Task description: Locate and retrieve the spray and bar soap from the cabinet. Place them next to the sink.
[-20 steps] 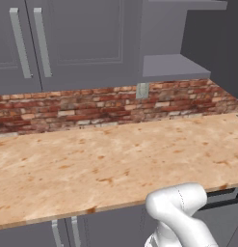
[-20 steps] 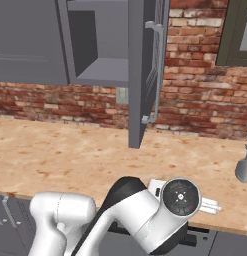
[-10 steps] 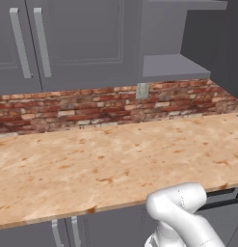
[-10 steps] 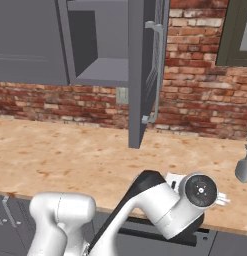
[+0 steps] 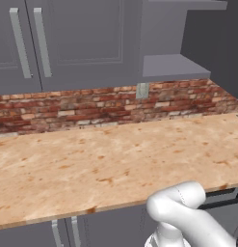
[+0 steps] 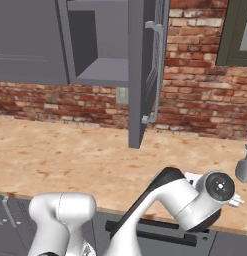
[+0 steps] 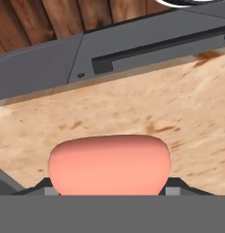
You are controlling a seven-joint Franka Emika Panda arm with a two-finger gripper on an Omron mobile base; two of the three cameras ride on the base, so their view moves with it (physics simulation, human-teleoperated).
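Note:
The bar soap [image 7: 109,164], salmon-pink with rounded corners, sits between the two dark fingertips of my gripper [image 7: 109,189], which is shut on it. It hangs just above the light wooden counter [image 7: 186,104], near the front edge. In the right base view my hand [image 6: 217,189] is low at the counter's front right. The spray [image 6: 243,167], pale grey, stands on the counter at the frame's right edge, partly cut off. The cabinet [image 6: 102,75] is a dark niche with a flat grey shelf [image 5: 171,65], and nothing shows on the shelf.
The cabinet's grey door [image 6: 145,75] stands open and juts out over the counter left of my hand. A red brick wall [image 6: 195,100] backs the counter. Closed grey doors with long silver handles [image 5: 41,41] hang at the left. Grey drawer fronts [image 7: 145,43] run below the counter edge.
My hand, with the bar soap in it, has moved to the right along the counter's front edge. The spray and the cabinet door have stayed where they were.

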